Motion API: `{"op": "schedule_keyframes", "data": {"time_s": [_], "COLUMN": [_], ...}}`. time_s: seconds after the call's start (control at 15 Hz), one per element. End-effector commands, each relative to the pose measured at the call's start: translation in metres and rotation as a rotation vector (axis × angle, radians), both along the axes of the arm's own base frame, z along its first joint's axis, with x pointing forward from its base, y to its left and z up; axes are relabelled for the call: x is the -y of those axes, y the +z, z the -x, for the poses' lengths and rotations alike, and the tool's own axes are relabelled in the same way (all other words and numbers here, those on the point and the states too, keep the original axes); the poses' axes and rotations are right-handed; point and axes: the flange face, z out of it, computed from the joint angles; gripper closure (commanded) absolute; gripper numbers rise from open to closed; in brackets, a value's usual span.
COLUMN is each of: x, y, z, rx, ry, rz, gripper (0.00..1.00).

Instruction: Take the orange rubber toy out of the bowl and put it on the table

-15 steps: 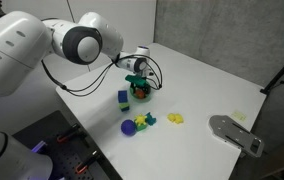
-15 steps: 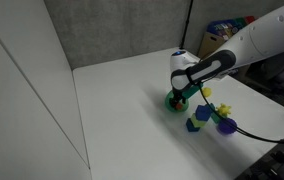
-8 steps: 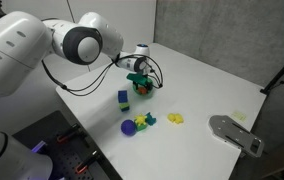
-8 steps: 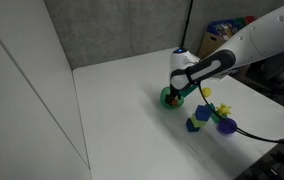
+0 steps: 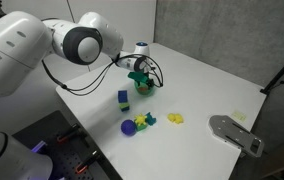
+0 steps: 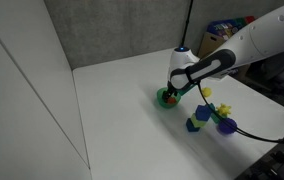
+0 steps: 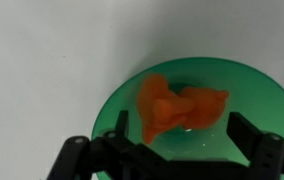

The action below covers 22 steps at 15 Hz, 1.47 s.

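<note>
The orange rubber toy (image 7: 178, 106) lies in the bright green bowl (image 7: 252, 90), filling its middle in the wrist view. My gripper (image 7: 182, 138) is open right above the bowl, with one dark finger on each side of the toy and neither touching it. In both exterior views the gripper (image 5: 139, 78) (image 6: 176, 88) hangs low over the bowl (image 5: 143, 90) (image 6: 165, 98) on the white table (image 5: 202, 80) (image 6: 122, 100). The toy itself is only partly hidden by the gripper in those views.
A blue block (image 5: 123, 98), a purple ball (image 5: 129, 127), a green-and-yellow toy (image 5: 146, 120) and a small yellow toy (image 5: 175, 118) lie near the bowl. A grey device (image 5: 234, 132) sits at the table's edge. A wall panel (image 6: 22, 90) borders the table.
The gripper has shifted slightly over the bowl. Its fingers stay open and the toy stays in the bowl.
</note>
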Motion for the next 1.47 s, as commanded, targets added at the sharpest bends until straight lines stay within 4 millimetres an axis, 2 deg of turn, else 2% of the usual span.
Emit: {"op": "schedule_keyframes", "data": {"time_s": [0.0, 0.53, 0.67, 0.8, 0.93, 1.2, 1.4], "x": [0.002, -0.005, -0.004, -0.004, -0.003, -0.004, -0.003], "y": [0.0, -0.027, -0.027, -0.023, -0.016, 0.005, 0.025], "z": [-0.007, 0.004, 0.003, 0.001, -0.001, -0.007, -0.013], "rx": [0.006, -0.035, -0.033, -0.029, -0.024, -0.018, -0.005], "ry": [-0.017, -0.005, -0.007, -0.006, -0.01, -0.017, -0.03], "rz": [-0.017, -0.016, -0.01, -0.011, -0.013, -0.038, -0.061], "gripper": [0.0, 0.0, 0.26, 0.41, 0.47, 0.67, 0.73]}}
